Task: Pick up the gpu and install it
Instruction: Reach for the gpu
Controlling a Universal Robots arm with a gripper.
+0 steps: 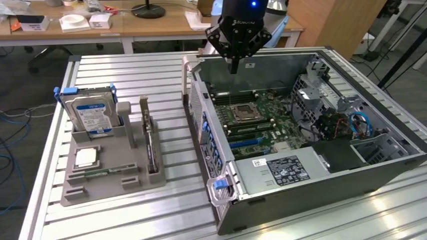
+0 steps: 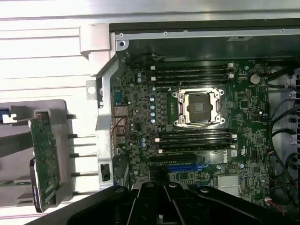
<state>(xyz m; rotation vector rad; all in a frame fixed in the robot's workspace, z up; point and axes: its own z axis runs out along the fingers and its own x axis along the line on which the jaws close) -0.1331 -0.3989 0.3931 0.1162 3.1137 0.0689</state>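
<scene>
Your pincer (image 1: 233, 69) is squeezed tight with nothing in it, hanging over the open computer case (image 1: 300, 207). The gpu (image 1: 151, 147) stands on its edge in the grey holder (image 1: 113, 177) on the tabletop (image 1: 167, 212), well away from the pincer.

The gripper (image 1: 233, 68) is matt black throughout, a broad angular body of hinged linkage bars (image 1: 217, 37) that narrows downward to two slim fingers meeting in one thin tip. White lettering (image 1: 241, 22), too small to read, runs across its upper housing, and a small blue light (image 1: 253, 4) glows on the dark wrist above. In the wrist view the black bars fan out side by side, each joint marked by a round pivot pin (image 2: 149, 185).
</scene>
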